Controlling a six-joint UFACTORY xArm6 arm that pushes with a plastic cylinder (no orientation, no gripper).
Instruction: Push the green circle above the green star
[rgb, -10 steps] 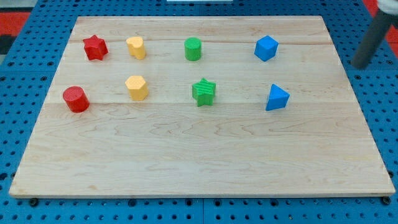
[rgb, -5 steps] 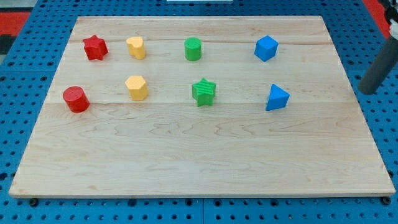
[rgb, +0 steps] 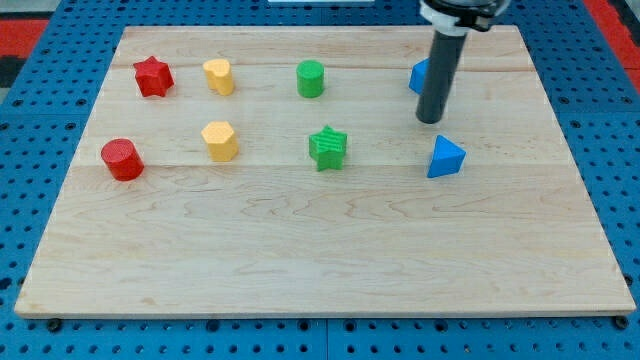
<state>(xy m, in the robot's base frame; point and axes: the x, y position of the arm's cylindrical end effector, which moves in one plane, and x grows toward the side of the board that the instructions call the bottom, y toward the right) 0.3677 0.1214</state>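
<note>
Here my tip (rgb: 430, 120) stands upright between blue cube (rgb: 418, 75) and blue pyramid (rgb: 445, 158); no pincer fitted.

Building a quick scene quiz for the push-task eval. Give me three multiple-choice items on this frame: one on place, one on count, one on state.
1. Where is my tip?
A. Between the two blue blocks
B. Touching the green circle
C. Beside the red star

2. How many blocks are on the board?
A. Six
B. Eight
C. Ten

3. What is the green circle's state?
A. Pushed against the green star
B. Off the board
C. Standing apart, toward the view's top from the green star

Key: 1 A, the tip sits just below the blue cube and above the blue triangle. 2 B, two each of red, yellow, green, blue. 3 C, bare wood separates them.
</note>
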